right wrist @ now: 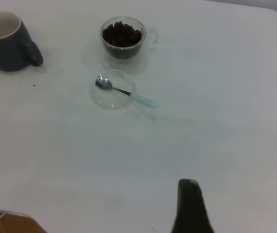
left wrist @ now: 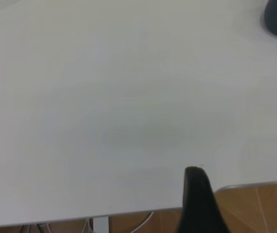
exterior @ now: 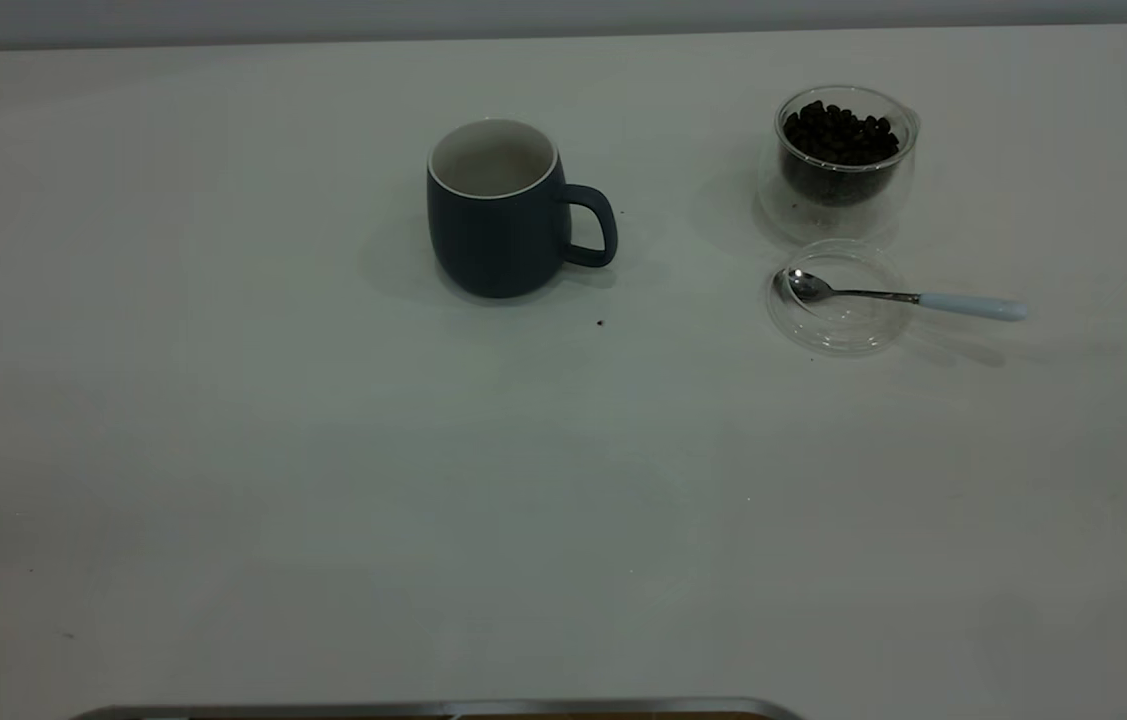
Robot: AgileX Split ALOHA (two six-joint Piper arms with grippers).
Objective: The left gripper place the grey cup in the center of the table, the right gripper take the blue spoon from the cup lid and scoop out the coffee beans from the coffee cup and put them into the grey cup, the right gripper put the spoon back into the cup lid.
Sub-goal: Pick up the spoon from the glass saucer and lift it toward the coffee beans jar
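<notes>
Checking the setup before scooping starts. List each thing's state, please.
grey cup: upright, looks empty
coffee cup: upright, uncovered
coffee beans: heaped inside coffee cup
cup lid: flat on table
blue spoon: bowl in lid, handle overhanging

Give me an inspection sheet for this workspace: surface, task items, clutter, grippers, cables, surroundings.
Surface: white table, a few tiny dark specks.
Grey cup: upright near centre, handle toward the coffee cup; no beans visible inside.
Coffee cup: upright, holds coffee beans.
Cup lid: flat on the table, just in front of the coffee cup.
Spoon: bowl resting in the lid, blue handle sticking out over its rim, away from the grey cup.
Clutter: nothing seen.
Left gripper: over the table's edge, far from the grey cup, only one finger in view.
Right gripper: above bare table, well back from the spoon, only one finger in view.
Cables: white ones below the table edge in the left wrist view.
Surroundings: brown floor beneath.
</notes>
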